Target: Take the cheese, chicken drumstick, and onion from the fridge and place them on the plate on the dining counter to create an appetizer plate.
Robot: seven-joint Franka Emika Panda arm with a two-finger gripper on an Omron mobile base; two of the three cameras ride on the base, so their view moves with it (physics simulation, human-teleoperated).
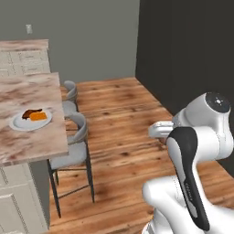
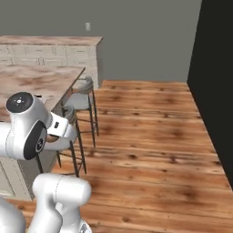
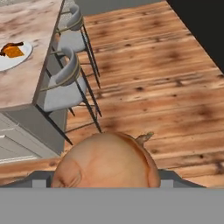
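Note:
Close at the bottom of the hand view is the onion point(image 3: 105, 162), a round tan-brown ball, and my gripper point(image 3: 107, 176) is shut on it, over the wood floor. The plate point(image 1: 18, 124) lies on the dining counter point(image 1: 27, 91) to the left of the arm. On the plate lie the orange cheese point(image 1: 38, 116) and the dark chicken drumstick point(image 1: 31, 112). From the hand, the plate point(image 3: 24, 54) is at the upper left with the cheese point(image 3: 14, 51) and drumstick point(image 3: 12, 45) on it. The fridge is out of view.
Two grey stools point(image 1: 73, 151) point(image 3: 65, 87) stand at the counter's overhang between the arm and the plate. Cream cabinets point(image 2: 50, 52) line the back wall. A dark wall point(image 1: 192, 55) runs along the right. Open wood floor point(image 2: 150, 136) lies ahead.

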